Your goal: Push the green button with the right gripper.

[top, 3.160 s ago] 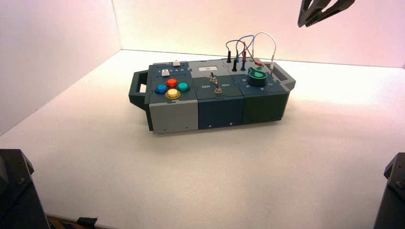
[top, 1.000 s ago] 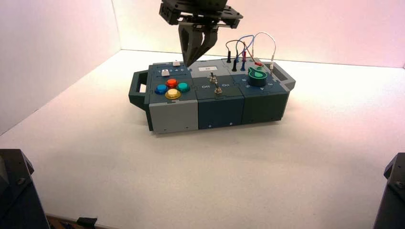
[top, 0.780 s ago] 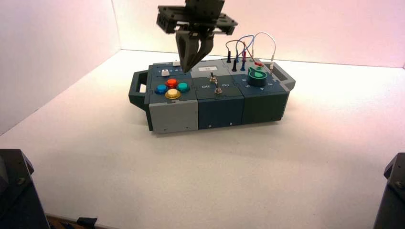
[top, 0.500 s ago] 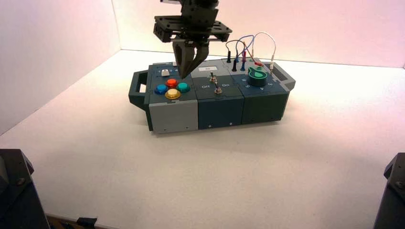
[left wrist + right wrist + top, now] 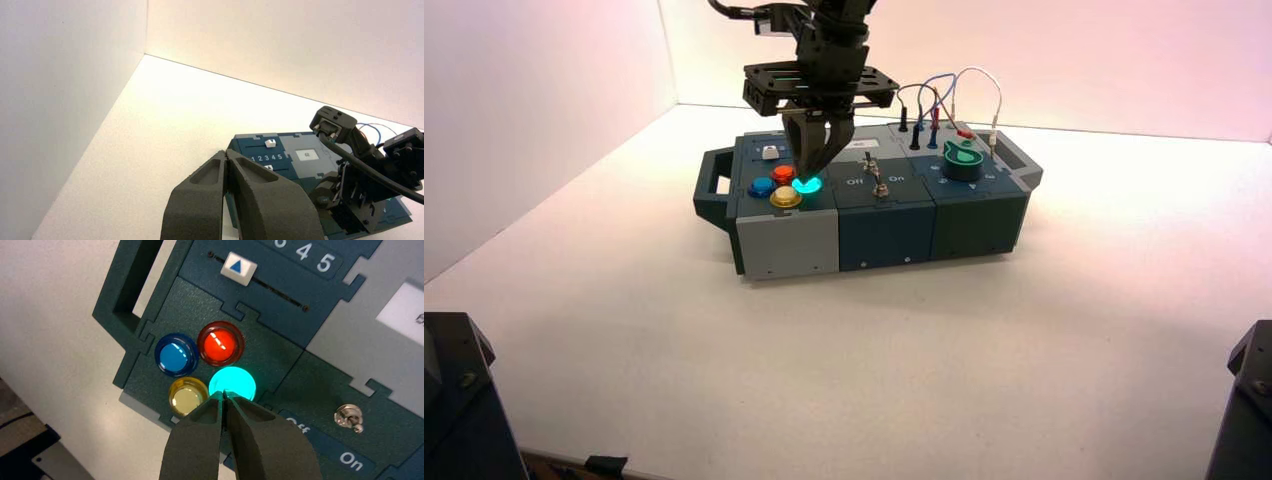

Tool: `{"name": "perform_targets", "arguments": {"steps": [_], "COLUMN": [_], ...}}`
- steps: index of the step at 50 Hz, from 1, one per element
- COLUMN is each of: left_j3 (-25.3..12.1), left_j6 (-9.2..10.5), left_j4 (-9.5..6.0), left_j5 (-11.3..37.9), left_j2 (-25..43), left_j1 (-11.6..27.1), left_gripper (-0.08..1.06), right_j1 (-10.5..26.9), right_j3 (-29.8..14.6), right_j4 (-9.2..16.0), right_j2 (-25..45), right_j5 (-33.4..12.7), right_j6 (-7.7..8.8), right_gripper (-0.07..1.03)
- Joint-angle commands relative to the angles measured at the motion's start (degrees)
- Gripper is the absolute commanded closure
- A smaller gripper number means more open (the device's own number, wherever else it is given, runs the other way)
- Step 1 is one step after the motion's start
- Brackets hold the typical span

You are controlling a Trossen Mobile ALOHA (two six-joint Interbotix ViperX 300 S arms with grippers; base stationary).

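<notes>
From above, the right gripper stands tip-down on the box, its two fingers pressed together into one point that meets the green button, which glows bright among its blue, red and yellow neighbours at the left end of the box's top face, well apart from the dark-green knob at the other end. The left arm is not to be seen working in this view. In the left wrist view, the left gripper hangs well back from the box with its own fingers closed tip to tip, idle, while the right arm's body shows farther off over the box. In the right wrist view the closed tips rest right at the edge of the lit green button, with the yellow one just beside and a toggle switch off to the side near the "On" lettering. I'd judge the press is happening or just made, since the button is alight; what seems left is only lifting the gripper clear
</notes>
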State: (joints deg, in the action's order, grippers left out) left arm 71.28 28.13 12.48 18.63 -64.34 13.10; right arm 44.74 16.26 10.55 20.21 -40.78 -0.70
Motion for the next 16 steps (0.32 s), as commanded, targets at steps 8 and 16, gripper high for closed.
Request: {"name": "perform_targets", "arguments": {"steps": [8, 16], "left_j3": [-1.67, -1.58], "left_j6": [-0.26, -0.26], "left_j4": [0.18, 0.09], "left_j5": [-0.26, -0.26], "left_j2": [0.53, 0.44], "left_j1": [-0.18, -0.18], "left_gripper": [1.0, 1.0], "right_j1": [-0.18, -0.18], "right_j3": [-1.23, -1.23], "right_j4": [-0.26, -0.26], "right_j2": [-1.23, -1.49], "right_j5": [-0.18, -0.35], "right_j6": [0.09, 0.09], "right_gripper": [0.98, 0.98]}}
